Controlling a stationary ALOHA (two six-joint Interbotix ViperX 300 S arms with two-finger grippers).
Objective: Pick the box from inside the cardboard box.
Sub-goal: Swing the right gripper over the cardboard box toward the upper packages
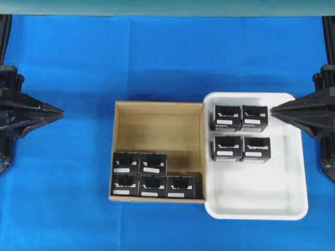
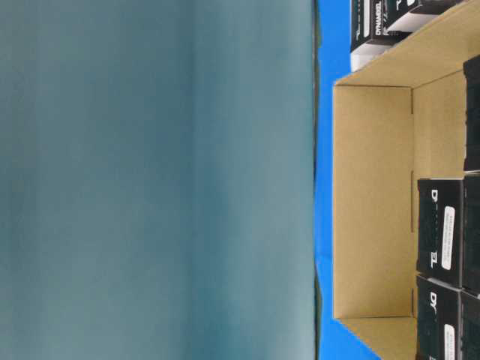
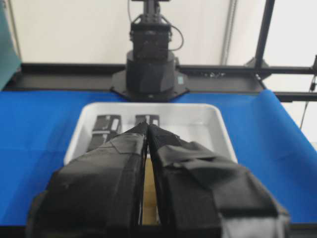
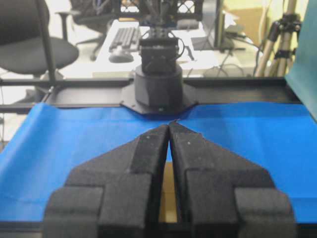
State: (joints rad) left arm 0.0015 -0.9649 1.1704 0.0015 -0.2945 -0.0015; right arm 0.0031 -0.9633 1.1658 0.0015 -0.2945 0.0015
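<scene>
The brown cardboard box (image 1: 157, 119) lies at the table's middle with several small black boxes (image 1: 153, 185) packed along its near side. The table-level view shows its tan wall (image 2: 371, 202) and some of those black boxes (image 2: 441, 229). My left gripper (image 1: 62, 111) hangs at the far left, shut and empty, well away from the carton; its tips (image 3: 147, 126) meet in the left wrist view. At the far right my right gripper (image 1: 272, 109) is shut and empty, its tips (image 4: 169, 124) touching, just over the tray's right rim.
A white plastic tray (image 1: 272, 204) sits against the carton's right wall, holding several black boxes (image 1: 240, 133) in its far half; it also shows in the left wrist view as the tray (image 3: 218, 124). Blue cloth (image 1: 157, 57) covers the table. The arm bases (image 3: 151, 64) (image 4: 159, 79) stand at either end.
</scene>
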